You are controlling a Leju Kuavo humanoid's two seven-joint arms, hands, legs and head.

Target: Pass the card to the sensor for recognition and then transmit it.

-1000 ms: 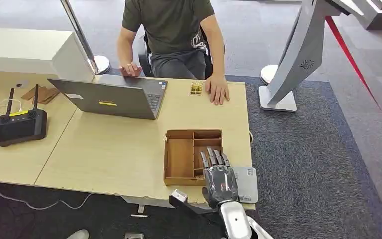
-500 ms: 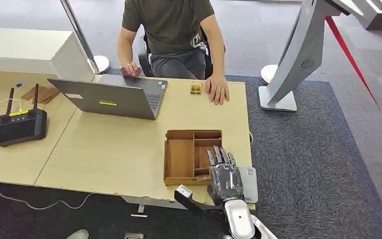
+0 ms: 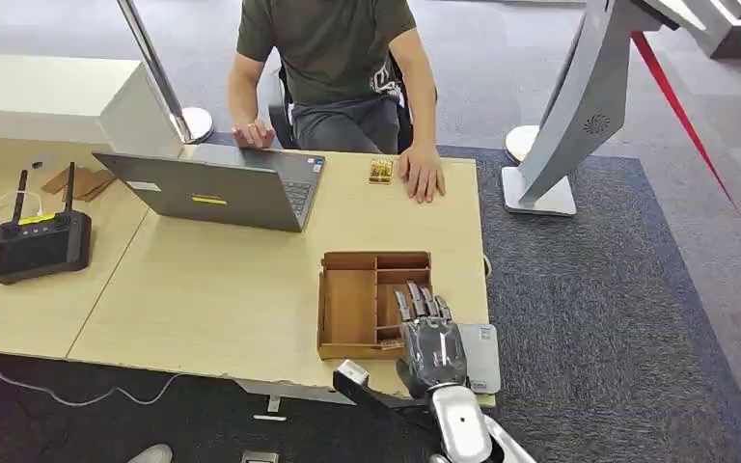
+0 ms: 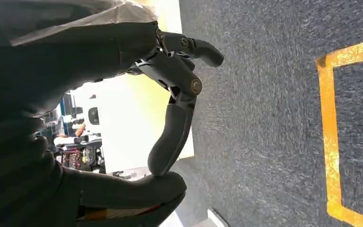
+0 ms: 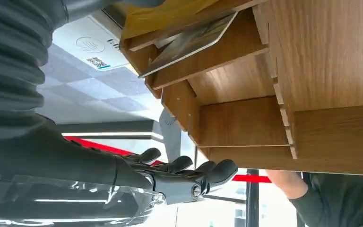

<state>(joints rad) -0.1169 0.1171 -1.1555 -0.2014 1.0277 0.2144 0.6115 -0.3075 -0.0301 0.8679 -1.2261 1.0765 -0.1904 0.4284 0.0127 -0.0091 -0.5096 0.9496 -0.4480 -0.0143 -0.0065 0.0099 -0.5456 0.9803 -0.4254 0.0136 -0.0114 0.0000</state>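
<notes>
Hovering over the wooden tray point(image 3: 347, 309) at 5 o'clock, the right hand point(image 3: 430, 338) has fingers spread, holding nothing; the card point(image 5: 189, 42) leaning in its compartment looks thin, stiff, slick, so I'd pinch its raised edge.

the card point(image 5: 189, 41) is thin and flat with a dark, glossy face, and it leans at a tilt in a compartment of the wooden box point(image 3: 374, 304), one edge resting on a divider. the sensor point(image 3: 480, 355) is a flat grey-white pad with a small printed label, lying on the table's near right corner, just beside the box.
</notes>
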